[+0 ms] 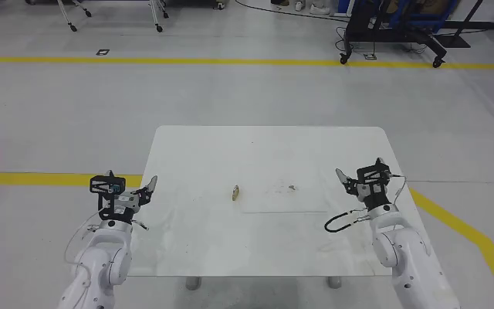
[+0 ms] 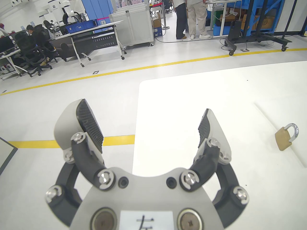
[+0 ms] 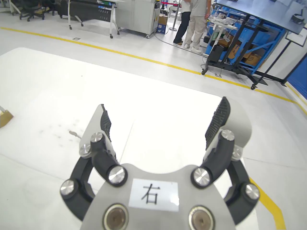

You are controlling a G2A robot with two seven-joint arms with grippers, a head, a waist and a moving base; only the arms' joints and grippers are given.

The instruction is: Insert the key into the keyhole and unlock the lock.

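A small brass padlock (image 1: 235, 192) with a silver shackle lies near the middle of the white table (image 1: 270, 151). A small silver key (image 1: 292, 187) lies a little to its right. My left gripper (image 1: 131, 181) hangs open at the table's left edge, well away from the padlock (image 2: 284, 138), nothing between its fingers. My right gripper (image 1: 360, 170) is open near the right edge, empty. In the right wrist view the key (image 3: 73, 133) shows just beyond one finger (image 3: 105, 122), partly hidden by it, and the padlock (image 3: 4, 118) sits at the picture's edge.
A faint rectangular outline (image 1: 284, 212) marks the table surface in front of the padlock and key. A black cable loop (image 1: 340, 224) from the right arm hangs over the table's right front part. Floor with yellow lines surrounds the table.
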